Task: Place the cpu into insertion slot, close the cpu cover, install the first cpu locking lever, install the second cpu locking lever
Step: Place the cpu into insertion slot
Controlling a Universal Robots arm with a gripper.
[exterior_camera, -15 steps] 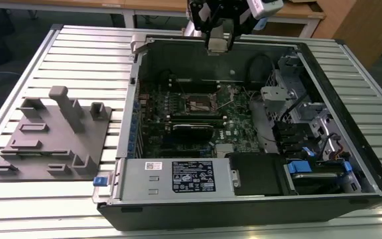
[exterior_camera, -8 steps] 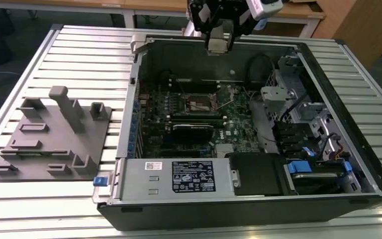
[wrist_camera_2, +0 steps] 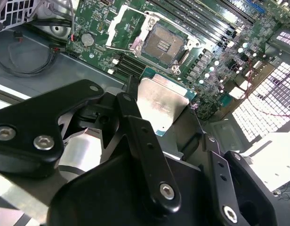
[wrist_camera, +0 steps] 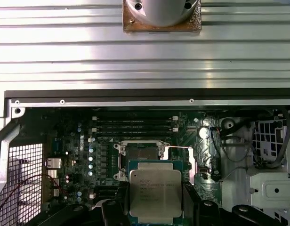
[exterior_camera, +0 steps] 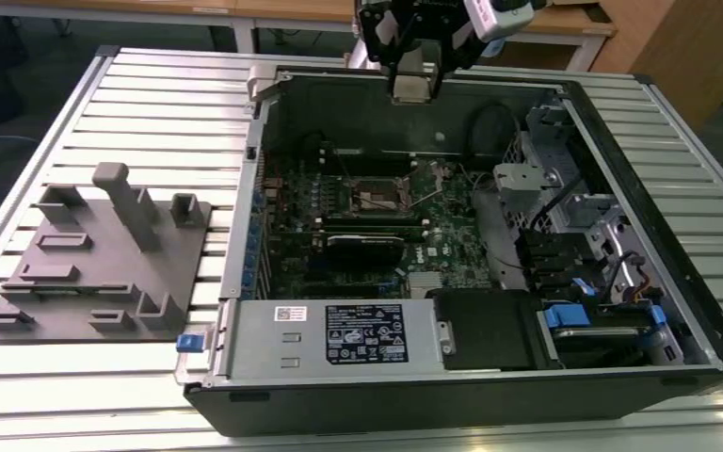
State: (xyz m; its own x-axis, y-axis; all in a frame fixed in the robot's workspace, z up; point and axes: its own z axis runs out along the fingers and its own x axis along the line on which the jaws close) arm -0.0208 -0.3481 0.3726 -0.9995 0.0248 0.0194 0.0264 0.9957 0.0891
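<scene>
Our tool [wrist_camera_2: 162, 102], clamped on the chip [wrist_camera_2: 160, 110], hangs clear of the open socket [wrist_camera_2: 165, 44], and we judge a tilted or offset descent could jam it against the rim.

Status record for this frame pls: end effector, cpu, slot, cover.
end effector: shut on the cpu, above the open computer case
cpu: held over the motherboard, metal top towards the wrist cameras, not seated
insertion slot: empty, dark centre exposed
cpu cover: appears swung open beside the slot
surroundings: case lies on a slatted table; grey fixture plate at the exterior view's left
</scene>
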